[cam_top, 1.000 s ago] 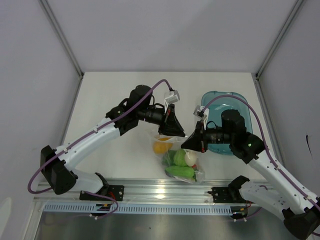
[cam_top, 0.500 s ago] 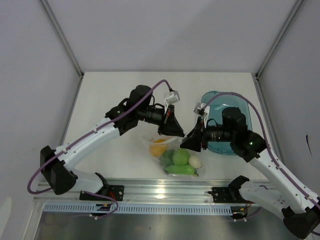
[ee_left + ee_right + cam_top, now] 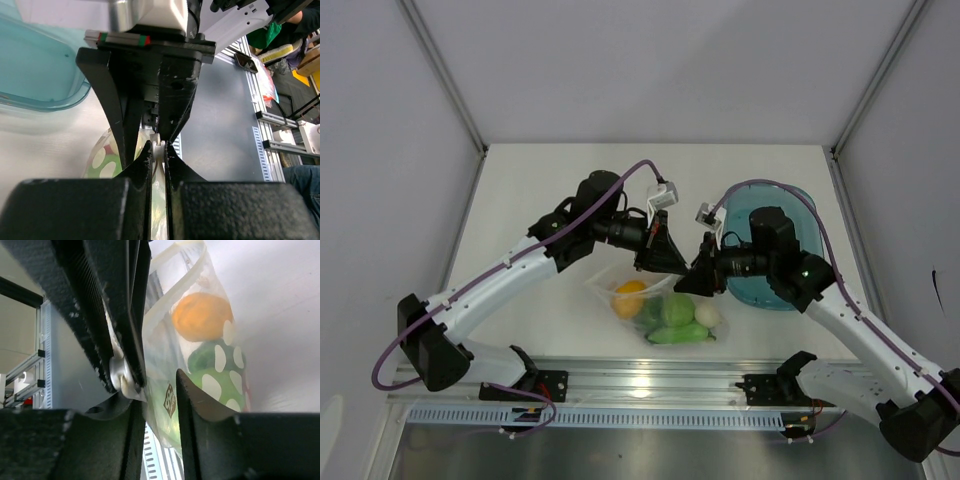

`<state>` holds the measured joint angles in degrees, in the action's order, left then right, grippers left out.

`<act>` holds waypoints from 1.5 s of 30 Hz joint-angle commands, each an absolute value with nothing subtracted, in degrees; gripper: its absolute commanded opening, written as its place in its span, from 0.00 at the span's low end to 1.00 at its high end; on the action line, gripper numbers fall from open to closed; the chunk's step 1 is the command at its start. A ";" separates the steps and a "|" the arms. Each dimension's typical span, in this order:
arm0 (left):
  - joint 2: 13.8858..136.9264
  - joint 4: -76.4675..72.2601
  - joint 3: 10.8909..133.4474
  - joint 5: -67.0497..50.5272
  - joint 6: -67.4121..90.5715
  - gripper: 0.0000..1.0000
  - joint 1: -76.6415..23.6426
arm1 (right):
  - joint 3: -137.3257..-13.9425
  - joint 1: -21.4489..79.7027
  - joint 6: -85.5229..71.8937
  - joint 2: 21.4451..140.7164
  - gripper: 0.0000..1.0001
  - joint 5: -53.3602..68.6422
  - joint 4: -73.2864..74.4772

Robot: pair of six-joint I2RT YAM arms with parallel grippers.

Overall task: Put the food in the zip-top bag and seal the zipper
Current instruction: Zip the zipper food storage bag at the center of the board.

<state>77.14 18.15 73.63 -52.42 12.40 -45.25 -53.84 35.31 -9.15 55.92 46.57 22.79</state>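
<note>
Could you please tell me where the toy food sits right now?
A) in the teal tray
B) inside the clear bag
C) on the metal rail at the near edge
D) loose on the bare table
B: the orange fruit and the green pieces show through the film of the clear bag.

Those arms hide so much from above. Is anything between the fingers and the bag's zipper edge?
Nothing visible does. The left fingers pinch the edge of the bag; the right fingers stand open around it. The food sits inside.
</note>
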 commanded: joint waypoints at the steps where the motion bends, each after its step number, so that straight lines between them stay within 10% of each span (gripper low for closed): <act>1: 74.71 16.52 73.83 -54.49 11.43 0.01 -45.62 | -57.13 35.51 -8.79 57.47 0.30 49.13 19.42; 5: 74.71 17.05 73.39 -54.49 10.90 0.01 -45.62 | -57.57 35.42 -8.61 58.44 0.00 49.75 18.98; 33: 70.66 20.22 68.55 -51.14 10.36 0.01 -43.33 | -48.43 29.18 -17.67 45.00 0.00 50.42 12.39; 37: 70.84 16.88 69.34 -54.84 12.56 0.01 -43.33 | -50.87 30.32 -14.51 48.07 0.56 53.87 16.85; 39: 70.84 16.52 70.13 -55.46 13.18 0.01 -43.33 | -52.90 31.20 -11.87 50.18 0.66 53.27 19.50; 45: 70.84 16.26 70.93 -56.95 13.62 0.01 -43.33 | -59.67 32.69 -7.83 55.44 0.60 53.35 24.51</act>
<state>72.71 18.48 68.88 -53.58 12.58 -43.70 -54.46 32.10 -11.75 53.30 51.51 21.96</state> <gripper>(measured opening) 0.075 0.624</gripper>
